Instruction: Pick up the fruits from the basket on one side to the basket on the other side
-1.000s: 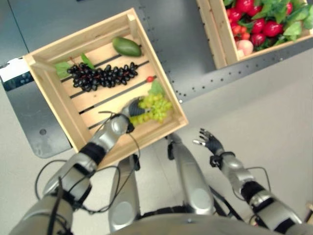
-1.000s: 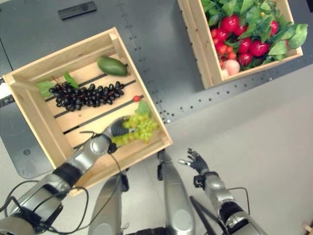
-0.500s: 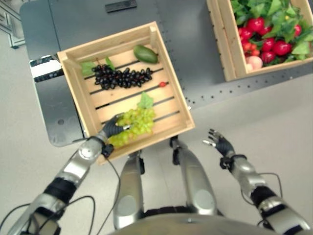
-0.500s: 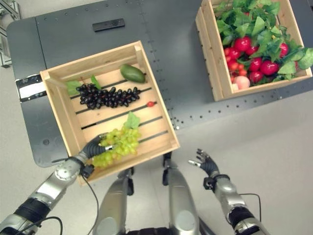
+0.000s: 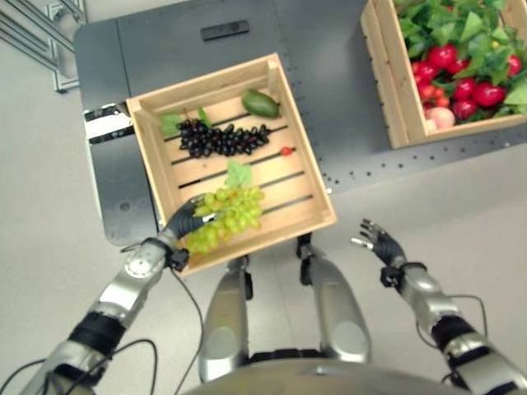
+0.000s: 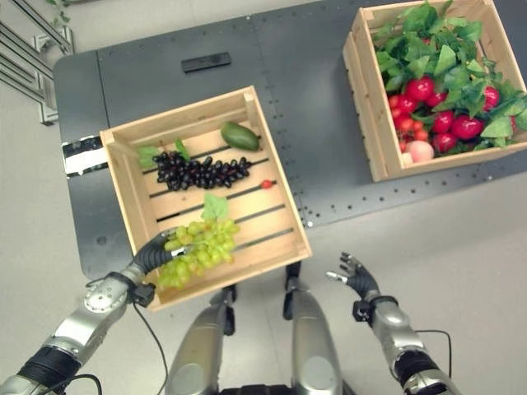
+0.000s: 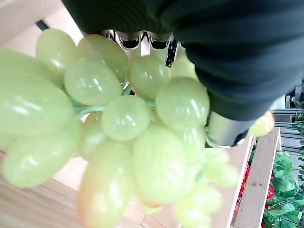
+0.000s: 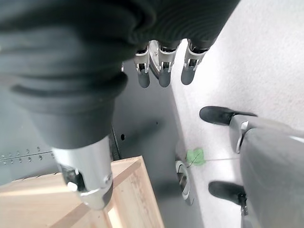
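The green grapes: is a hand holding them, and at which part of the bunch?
Yes. The left hand is curled round the green grapes at the end of the bunch away from its leaf. The right hand holds nothing.

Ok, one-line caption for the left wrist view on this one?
Left hand closed around a bunch of green grapes, above the slatted wooden crate.

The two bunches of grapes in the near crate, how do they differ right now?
The green grapes are pale yellow-green; the dark grapes are near black. The left hand has its fingers curled round the green grapes at the crate's near edge, while nothing touches the dark grapes, which lie stretched out across the slats further back. Both are in the same wooden crate, and each has a green leaf at one end.
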Robot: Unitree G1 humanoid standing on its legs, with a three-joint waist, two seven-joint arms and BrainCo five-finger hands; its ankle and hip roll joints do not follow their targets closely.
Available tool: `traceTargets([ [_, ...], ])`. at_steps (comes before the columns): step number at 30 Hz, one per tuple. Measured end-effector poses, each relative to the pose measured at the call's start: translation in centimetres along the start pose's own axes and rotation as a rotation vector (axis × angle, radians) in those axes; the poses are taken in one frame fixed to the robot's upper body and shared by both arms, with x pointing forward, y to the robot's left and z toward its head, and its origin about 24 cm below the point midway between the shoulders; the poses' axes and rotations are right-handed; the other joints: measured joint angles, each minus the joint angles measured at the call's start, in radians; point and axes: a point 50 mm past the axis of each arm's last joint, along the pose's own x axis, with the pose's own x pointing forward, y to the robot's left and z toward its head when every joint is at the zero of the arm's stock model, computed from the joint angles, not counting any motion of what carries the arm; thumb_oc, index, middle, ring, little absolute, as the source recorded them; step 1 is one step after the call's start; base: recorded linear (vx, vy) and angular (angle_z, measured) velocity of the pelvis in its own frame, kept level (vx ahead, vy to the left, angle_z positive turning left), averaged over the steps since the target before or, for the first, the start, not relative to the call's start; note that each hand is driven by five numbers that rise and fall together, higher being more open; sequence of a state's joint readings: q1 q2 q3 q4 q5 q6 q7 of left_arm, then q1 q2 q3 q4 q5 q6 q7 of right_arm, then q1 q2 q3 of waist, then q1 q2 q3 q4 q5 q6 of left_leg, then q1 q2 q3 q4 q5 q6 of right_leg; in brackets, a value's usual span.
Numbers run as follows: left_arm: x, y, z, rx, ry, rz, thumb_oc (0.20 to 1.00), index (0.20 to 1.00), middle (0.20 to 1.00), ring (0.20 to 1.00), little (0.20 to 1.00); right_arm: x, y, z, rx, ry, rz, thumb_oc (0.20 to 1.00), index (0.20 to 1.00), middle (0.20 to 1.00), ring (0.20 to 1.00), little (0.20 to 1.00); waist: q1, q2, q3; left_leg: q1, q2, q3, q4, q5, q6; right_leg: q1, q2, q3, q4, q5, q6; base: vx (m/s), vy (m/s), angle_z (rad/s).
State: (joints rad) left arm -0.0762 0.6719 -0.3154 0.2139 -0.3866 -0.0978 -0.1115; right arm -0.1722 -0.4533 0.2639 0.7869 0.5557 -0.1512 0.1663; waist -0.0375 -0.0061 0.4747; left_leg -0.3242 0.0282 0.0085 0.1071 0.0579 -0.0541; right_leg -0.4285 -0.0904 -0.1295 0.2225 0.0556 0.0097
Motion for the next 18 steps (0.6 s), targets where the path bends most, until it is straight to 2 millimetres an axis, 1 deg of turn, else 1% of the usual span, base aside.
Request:
traceTargets([
  [3, -0.3, -0.2, 0.0, -0.017, -0.008, -0.008, 0.200, 0.200, 0.200, 0.200, 0.200, -0.1, -0.2, -0.3, -0.019, 0.013, -0.002, 1.000, 1.000, 1.000, 1.000, 1.000, 0.000, 0.002, -0.034, 0.000, 0.000, -0.009, -0.009, 0.002, -0.001, 0.000, 0.001, -0.011, -0.001, -0.004, -0.003, 0.03, 0.005, 0.06],
  [5, -0.4, -0.4, 0.3, -0.066, -0.033, -0.007, 0.200, 0.200, 0.200, 0.200, 0.200, -0.2, -0.6, 0.0, -0.049, 0.009, -0.001, 1.000, 1.000, 1.000, 1.000, 1.000, 0.002, 0.003, -0.060, 0.007, 0.000, -0.011, -0.017, 0.004, -0.003, 0.007, 0.003, -0.018, -0.002, -0.009, -0.004, 0.05, 0.004, 0.07],
  [6, -0.5, -0.6, 0.3, -0.098, -0.041, -0.013, 0.200, 0.200, 0.200, 0.200, 0.200, -0.5, -1.3, 0.1, -0.069, 0.015, -0.007, 1.000, 1.000, 1.000, 1.000, 1.000, 0.003, 0.003, -0.080, 0.017, 0.001, -0.011, -0.023, 0.004, -0.003, 0.015, 0.004, -0.019, -0.001, -0.012, -0.004, 0.06, -0.009, 0.05],
  [10, -0.5, -0.8, 0.9, -0.135, -0.074, -0.037, 0.200, 0.200, 0.200, 0.200, 0.200, -0.9, -3.1, 2.0, -0.136, -0.023, -0.020, 1.000, 1.000, 1.000, 1.000, 1.000, 0.004, 0.002, -0.098, 0.068, 0.001, -0.017, -0.040, 0.003, -0.003, 0.062, 0.002, -0.026, -0.002, -0.026, -0.001, 0.06, 0.018, 0.06],
  [11, -0.6, -0.9, 0.8, -0.140, -0.072, -0.041, 0.200, 0.200, 0.200, 0.200, 0.200, -1.0, -3.4, 2.2, -0.133, -0.031, -0.030, 1.000, 1.000, 1.000, 1.000, 1.000, 0.004, 0.003, -0.109, 0.072, 0.002, -0.018, -0.043, 0.003, -0.004, 0.066, 0.002, -0.027, -0.001, -0.031, 0.000, 0.06, 0.026, 0.08],
  [12, -0.8, -0.8, 0.8, -0.142, -0.076, -0.043, 0.200, 0.200, 0.200, 0.200, 0.200, -1.1, -3.7, 2.3, -0.136, -0.032, -0.033, 1.000, 1.000, 1.000, 1.000, 1.000, 0.002, 0.003, -0.137, 0.074, 0.002, -0.023, -0.047, 0.003, -0.004, 0.068, 0.001, -0.034, -0.001, -0.035, -0.001, 0.05, 0.031, 0.09],
  [13, -0.9, -0.8, 0.7, -0.143, -0.077, -0.043, 0.200, 0.200, 0.200, 0.200, 0.200, -1.2, -3.8, 2.2, -0.138, -0.030, -0.032, 1.000, 1.000, 1.000, 1.000, 1.000, 0.002, 0.004, -0.146, 0.075, 0.002, -0.025, -0.048, 0.003, -0.004, 0.069, 0.001, -0.036, 0.000, -0.038, -0.002, 0.05, 0.026, 0.11],
  [14, -0.9, -0.7, 0.8, -0.142, -0.083, -0.039, 0.200, 0.200, 0.200, 0.200, 0.200, -1.1, -3.7, 2.6, -0.142, -0.040, -0.024, 1.000, 1.000, 1.000, 1.000, 1.000, 0.004, 0.004, -0.150, 0.089, 0.002, -0.030, -0.056, 0.003, -0.004, 0.083, 0.001, -0.043, -0.002, -0.041, -0.002, 0.03, 0.024, 0.09],
  [18, -1.1, -0.5, 0.7, -0.143, -0.085, -0.031, 0.200, 0.200, 0.200, 0.200, 0.200, -1.3, -3.4, 2.3, -0.142, -0.042, -0.006, 1.000, 1.000, 1.000, 1.000, 1.000, 0.003, 0.005, -0.167, 0.104, 0.002, -0.037, -0.063, 0.003, -0.004, 0.096, 0.001, -0.046, -0.001, -0.049, 0.000, 0.02, 0.014, 0.05],
])
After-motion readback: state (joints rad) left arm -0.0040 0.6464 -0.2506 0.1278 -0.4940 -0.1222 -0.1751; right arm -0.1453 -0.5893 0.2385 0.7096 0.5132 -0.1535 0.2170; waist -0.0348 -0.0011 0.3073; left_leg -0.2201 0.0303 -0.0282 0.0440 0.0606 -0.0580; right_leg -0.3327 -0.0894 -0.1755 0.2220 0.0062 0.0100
